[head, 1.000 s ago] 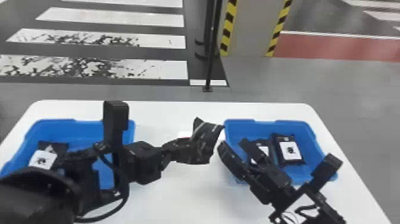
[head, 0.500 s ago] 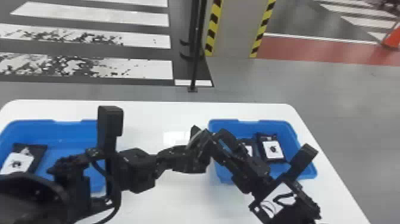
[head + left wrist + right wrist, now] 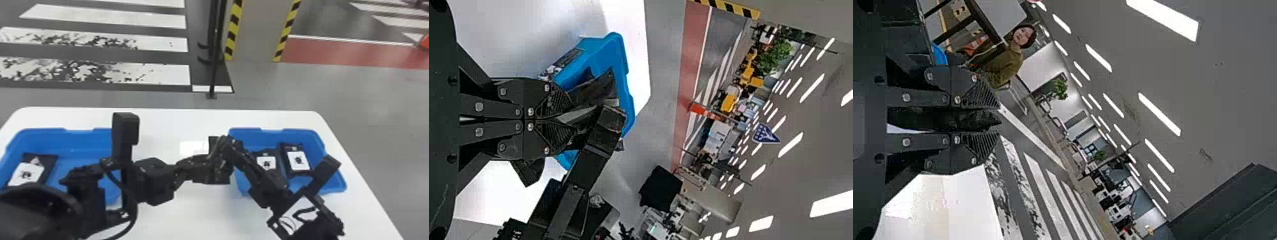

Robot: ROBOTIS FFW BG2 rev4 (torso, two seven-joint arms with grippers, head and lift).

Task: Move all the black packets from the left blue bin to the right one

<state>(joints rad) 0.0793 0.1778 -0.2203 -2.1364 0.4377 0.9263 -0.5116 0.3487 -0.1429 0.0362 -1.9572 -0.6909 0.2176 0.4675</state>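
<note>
Left bin (image 3: 79, 140) has 1 packet (image 3: 48, 162), right bin (image 3: 271, 135) 2; left end effector (image 3: 204, 166) grips another (image 3: 219, 175), right end effector (image 3: 229, 146) closing on it.

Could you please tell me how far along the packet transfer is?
Two black packets already lie in the right bin. The left gripper has another packet in its jaws. One packet is left in the left bin, which the left arm partly hides.
</note>
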